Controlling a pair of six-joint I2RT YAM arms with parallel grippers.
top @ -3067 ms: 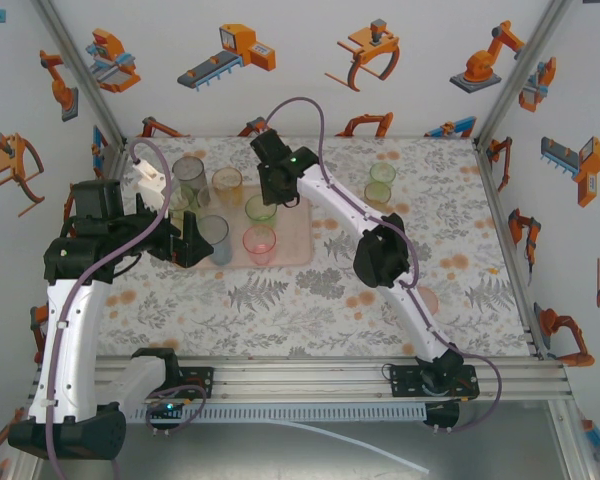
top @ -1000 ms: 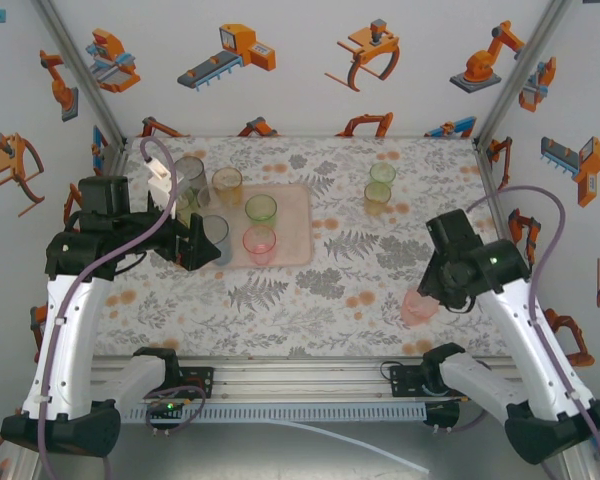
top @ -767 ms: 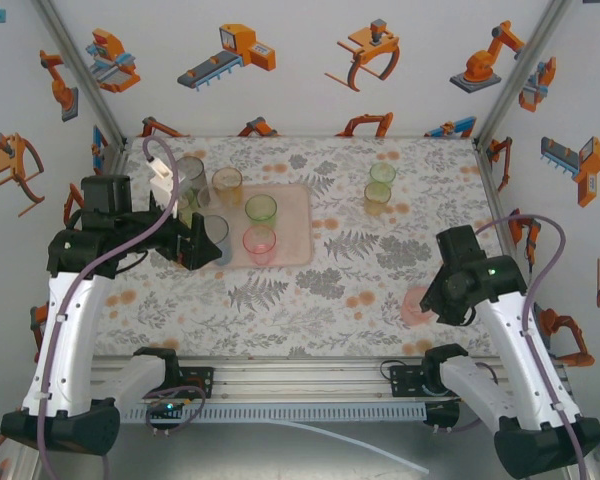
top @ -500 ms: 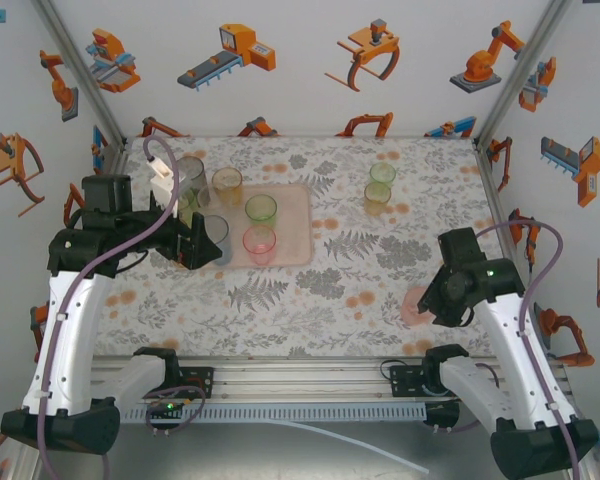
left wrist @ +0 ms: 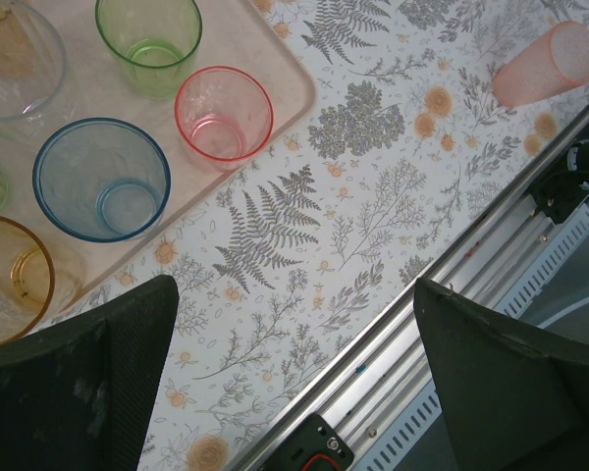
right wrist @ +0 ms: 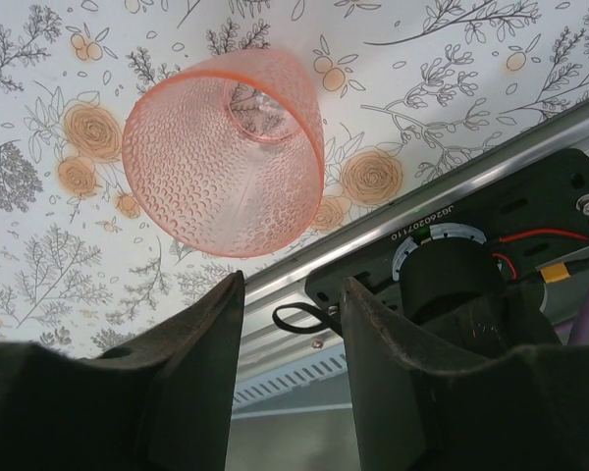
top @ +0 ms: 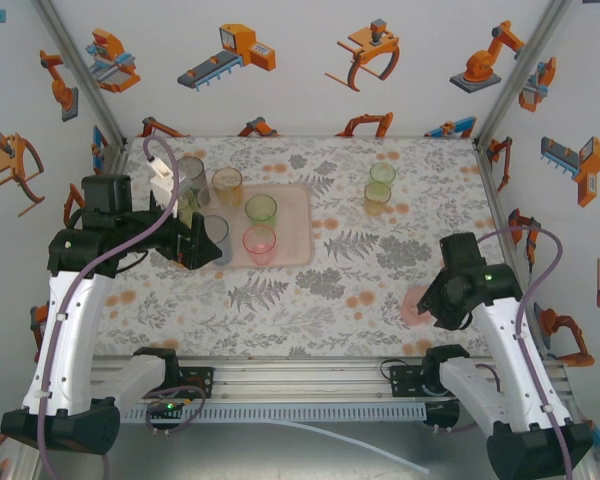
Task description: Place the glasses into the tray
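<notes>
A pale pink tray (top: 292, 205) (left wrist: 280, 83) holds several glasses: green (top: 261, 208) (left wrist: 149, 39), pink (top: 259, 241) (left wrist: 223, 111), blue (left wrist: 101, 179), amber (top: 227, 182) and clear (top: 190, 172). Another pink glass (top: 415, 303) (right wrist: 226, 152) (left wrist: 548, 64) lies tilted on the cloth at the near right. My right gripper (top: 435, 306) (right wrist: 290, 294) is open just short of it, with nothing between its fingers. The left gripper (top: 195, 246) (left wrist: 294, 368) hangs wide open over the tray's near left corner, holding nothing.
A green glass (top: 382, 174) and an amber glass (top: 376, 197) stand together on the floral cloth at the back right. The aluminium rail (top: 300, 375) (right wrist: 412, 186) with the arm bases runs along the near edge, just in front of the fallen pink glass.
The right arm left the tray and swung to the near right, then settled above the cloth just to the right of the pink glass. The left arm has barely moved.
</notes>
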